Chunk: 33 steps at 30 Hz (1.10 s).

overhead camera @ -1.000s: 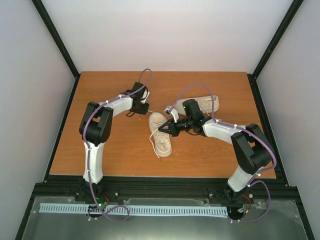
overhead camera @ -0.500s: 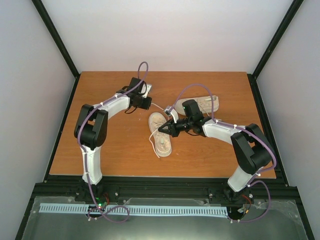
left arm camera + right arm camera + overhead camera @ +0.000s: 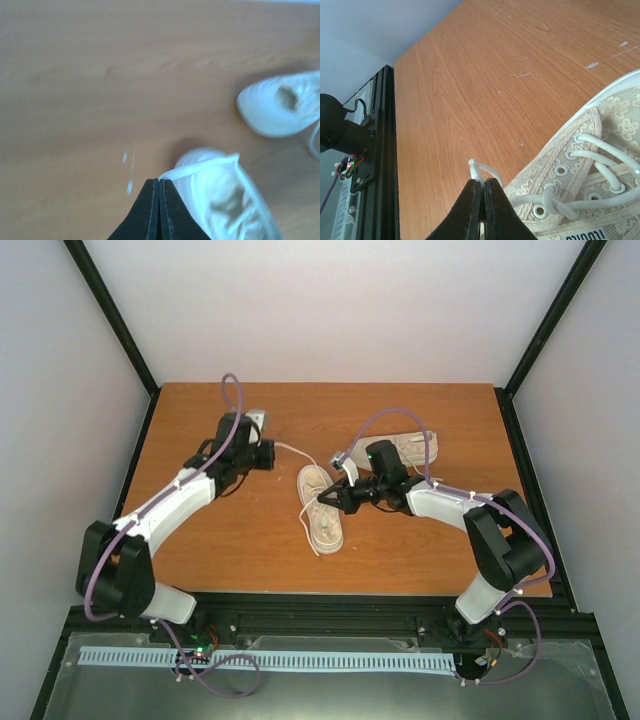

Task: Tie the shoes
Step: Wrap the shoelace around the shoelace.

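Note:
Two cream shoes lie on the wooden table. The near shoe (image 3: 323, 512) points away from me, the far shoe (image 3: 408, 447) lies sideways behind my right arm. My left gripper (image 3: 272, 448) is shut on a white lace (image 3: 296, 453) that runs in a loose curve to the near shoe's top; the wrist view shows the lace (image 3: 200, 169) leaving the gripper (image 3: 159, 181) above the blurred near shoe (image 3: 225, 202), with the far shoe (image 3: 280, 102) beyond. My right gripper (image 3: 321, 499) sits over the near shoe, and in its wrist view the gripper (image 3: 481, 182) is shut on a lace loop (image 3: 478, 170) beside the laced upper (image 3: 585, 165).
The table (image 3: 210, 530) is ringed by a black frame, with a rail (image 3: 320, 605) along the near edge and white walls behind. That rail (image 3: 382, 150) shows at the left of the right wrist view. My right arm's purple cable (image 3: 400, 415) arches above the far shoe.
My left arm has swung its elbow out to the near left, and its gripper has drawn left, pulling the lace out from the near shoe. The right gripper has hardly moved.

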### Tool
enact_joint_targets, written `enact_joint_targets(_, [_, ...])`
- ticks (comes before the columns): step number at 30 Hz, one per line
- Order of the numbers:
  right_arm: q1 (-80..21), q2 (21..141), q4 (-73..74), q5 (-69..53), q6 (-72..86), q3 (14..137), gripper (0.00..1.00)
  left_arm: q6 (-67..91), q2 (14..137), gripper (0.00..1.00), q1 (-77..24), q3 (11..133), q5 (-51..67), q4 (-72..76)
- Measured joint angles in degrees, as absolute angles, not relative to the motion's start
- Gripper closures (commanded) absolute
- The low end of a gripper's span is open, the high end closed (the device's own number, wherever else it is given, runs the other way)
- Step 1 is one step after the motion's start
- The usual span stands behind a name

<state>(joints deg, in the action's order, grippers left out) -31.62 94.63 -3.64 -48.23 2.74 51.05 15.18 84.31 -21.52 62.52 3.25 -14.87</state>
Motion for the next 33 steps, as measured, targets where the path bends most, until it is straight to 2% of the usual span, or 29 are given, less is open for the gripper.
enact_joint_targets(7, [-31.6,93.7,-4.8,-46.7,4.2,50.5,0.97,23.4,73.2,0.99,-27.6,46.0,0.6,-22.0])
enact_joint_targets(12, [-31.6,93.6,-5.1,-45.6,4.8,50.5,0.97,29.3,63.7,0.99,-34.2,41.5,5.2,-23.4])
enact_joint_targets(15, [-31.6,93.6,-5.5,-45.4,5.2,50.5,0.97,32.6,62.0,0.99,-37.4,41.5,6.5,-23.3])
enact_joint_targets(21, [-31.6,93.3,-5.9,-44.5,5.5,50.5,0.97,37.3,68.2,0.99,-46.4,42.9,7.6,-23.0])
enact_joint_targets(26, [-31.6,93.1,-6.3,-44.2,5.6,50.4,0.97,38.8,77.4,0.99,-55.4,49.9,6.7,-19.9])
enact_joint_targets(33, [-30.5,93.1,-6.0,-42.2,6.0,49.7,0.97,40.1,86.0,0.99,-59.2,53.2,3.6,-12.7])
